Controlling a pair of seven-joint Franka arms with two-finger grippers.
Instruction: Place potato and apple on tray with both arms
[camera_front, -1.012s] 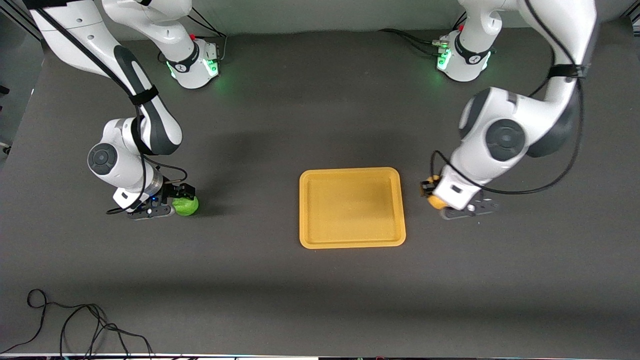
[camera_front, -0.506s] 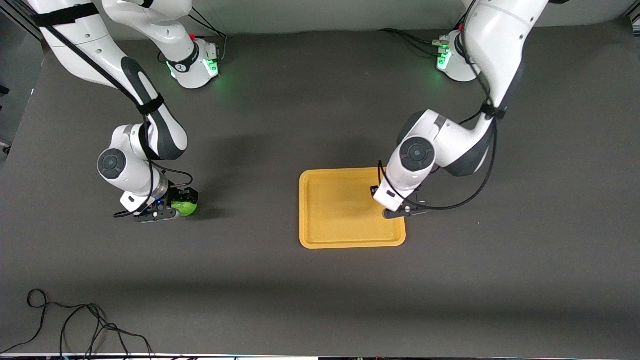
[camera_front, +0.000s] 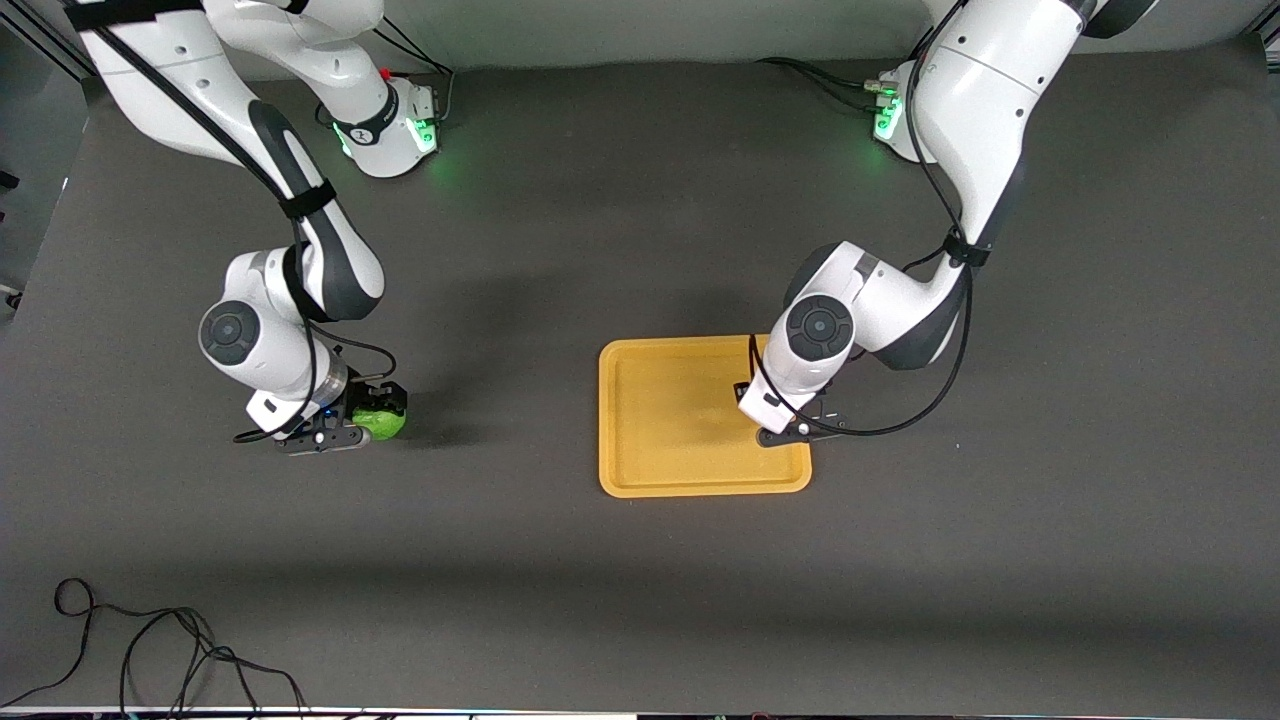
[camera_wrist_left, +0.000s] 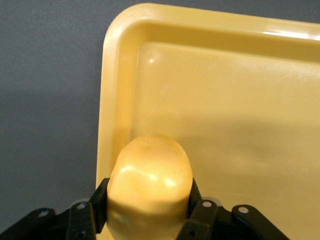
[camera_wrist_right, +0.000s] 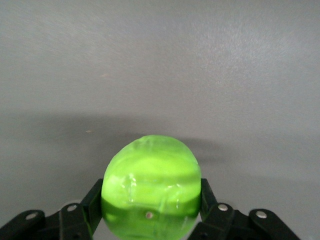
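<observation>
The yellow-orange tray (camera_front: 680, 455) lies mid-table. My left gripper (camera_front: 775, 420) is low over the tray's edge toward the left arm's end, shut on the potato, which the wrist hides in the front view. In the left wrist view the potato (camera_wrist_left: 150, 175) sits between the black fingers (camera_wrist_left: 99, 202) of the left gripper (camera_wrist_left: 148, 202), above the tray's floor (camera_wrist_left: 230, 110) near a rounded corner. My right gripper (camera_front: 368, 420) is toward the right arm's end, shut on the green apple (camera_front: 384, 423), low over the bare table. In the right wrist view the right gripper (camera_wrist_right: 150, 205) clamps the apple (camera_wrist_right: 150, 175).
A loose black cable (camera_front: 150, 640) lies at the table's near corner on the right arm's end. The two arm bases (camera_front: 390, 125) (camera_front: 925, 120) stand along the table's farthest edge. Dark bare table separates the apple from the tray.
My left gripper carried the potato from beside the tray to over its edge, then slowed. My right gripper shifted slightly toward the tray with the apple.
</observation>
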